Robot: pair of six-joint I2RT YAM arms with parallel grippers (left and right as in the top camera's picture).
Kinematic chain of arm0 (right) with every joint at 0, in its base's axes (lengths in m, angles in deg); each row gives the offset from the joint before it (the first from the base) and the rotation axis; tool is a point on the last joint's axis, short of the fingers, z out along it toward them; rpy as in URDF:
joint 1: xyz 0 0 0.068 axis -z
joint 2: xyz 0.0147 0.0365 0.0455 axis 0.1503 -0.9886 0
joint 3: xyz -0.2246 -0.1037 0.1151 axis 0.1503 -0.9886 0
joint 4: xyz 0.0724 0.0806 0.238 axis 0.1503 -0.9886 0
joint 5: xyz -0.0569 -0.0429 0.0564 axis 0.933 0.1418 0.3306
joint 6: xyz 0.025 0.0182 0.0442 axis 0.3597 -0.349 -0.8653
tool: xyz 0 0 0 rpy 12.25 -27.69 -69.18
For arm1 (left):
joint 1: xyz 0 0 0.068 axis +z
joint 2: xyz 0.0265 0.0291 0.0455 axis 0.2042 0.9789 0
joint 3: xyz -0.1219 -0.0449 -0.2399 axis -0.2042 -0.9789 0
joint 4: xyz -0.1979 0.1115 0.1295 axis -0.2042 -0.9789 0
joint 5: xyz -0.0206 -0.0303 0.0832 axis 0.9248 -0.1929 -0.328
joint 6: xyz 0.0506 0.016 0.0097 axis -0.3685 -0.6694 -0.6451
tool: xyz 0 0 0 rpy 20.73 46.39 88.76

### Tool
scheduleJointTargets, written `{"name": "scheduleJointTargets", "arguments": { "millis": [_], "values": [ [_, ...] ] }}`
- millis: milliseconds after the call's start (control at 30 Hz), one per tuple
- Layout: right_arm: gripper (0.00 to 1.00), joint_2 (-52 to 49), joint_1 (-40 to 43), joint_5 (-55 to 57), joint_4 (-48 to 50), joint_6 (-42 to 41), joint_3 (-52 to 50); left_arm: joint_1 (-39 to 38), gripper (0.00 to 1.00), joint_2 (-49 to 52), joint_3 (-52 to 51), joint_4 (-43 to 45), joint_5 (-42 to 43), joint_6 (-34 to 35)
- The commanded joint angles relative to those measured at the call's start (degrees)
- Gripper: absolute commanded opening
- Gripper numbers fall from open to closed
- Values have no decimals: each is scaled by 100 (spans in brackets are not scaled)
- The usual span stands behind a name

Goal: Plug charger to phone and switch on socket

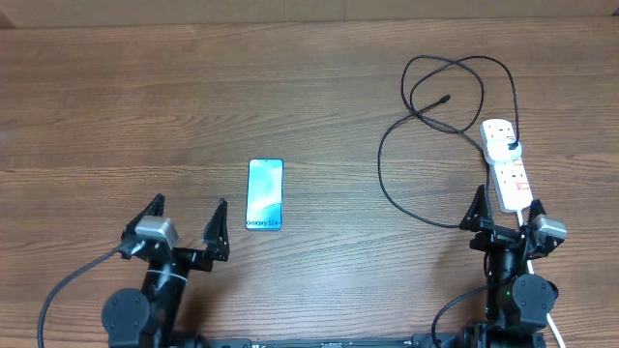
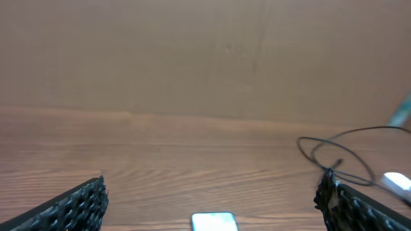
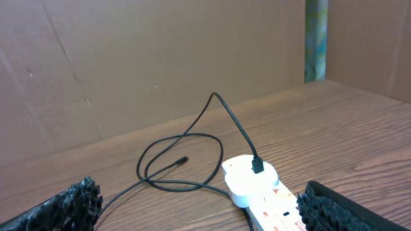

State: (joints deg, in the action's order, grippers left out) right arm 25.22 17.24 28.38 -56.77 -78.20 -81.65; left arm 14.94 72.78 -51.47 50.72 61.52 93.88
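**Claws.** Left gripper [image 1: 190,207], lower left of overhead view: jaws wide, nothing btwn them. Right gripper [image 1: 505,201], lower right: jaws wide, empty. Both show ribbed black rubber pads in the wrist views.

**Location of items.**
- Phone [image 1: 265,194]: flat on table [image 1: 116,97], screen up, lower centre of frame, just beside the left gripper's inner finger and apart from it.
- Socket [image 1: 508,164]: right side of frame, near end reaching btwn the right gripper's fingers. Contact can't be told.
- Charger [image 1: 380,166]: big plug [image 3: 257,165] already seated in the socket's far end. Cable loops across upper right, with the small tip [image 1: 444,99] lying free inside the loops, well apart from the phone.

**Materials/shape.**
- Table: wood-grain laminate, smooth.
- Backdrop: brown cardboard wall [image 2: 192,58].
- Phone: thin glassy slab, dark rim.
- Socket: white hard plastic bar, rounded ends, small red switches [image 1: 522,180], white cord [image 1: 553,324] at lower right.
- Cable: thin, black, round.

**Handling (est.).**
- Cable light and floppy. It will drag and spring, so take it just behind the tip, where the rigid moulding gives the pads purchase.
- Phone slick, light, may skate on laminate. Pin it at the long edges while inserting.
- Port location not visible.
- Switches small. Press w/ one fingertip. Socket may shift.
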Motion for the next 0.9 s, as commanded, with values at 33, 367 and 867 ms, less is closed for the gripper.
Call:
{"name": "scheduleJointTargets", "arguments": {
  "millis": [33, 367, 867],
  "values": [
    [100, 46, -20, 13, 20, 26, -61, 57, 100, 820, 654, 4, 660, 271],
    [100, 46, -20, 13, 20, 26, -61, -232, 100, 3132, 2564, -992, 1200, 234],
    [100, 46, -20, 13, 20, 26, -61, -3195, 100, 5635, 4089, -2065, -2752, 111]
  ]
}}
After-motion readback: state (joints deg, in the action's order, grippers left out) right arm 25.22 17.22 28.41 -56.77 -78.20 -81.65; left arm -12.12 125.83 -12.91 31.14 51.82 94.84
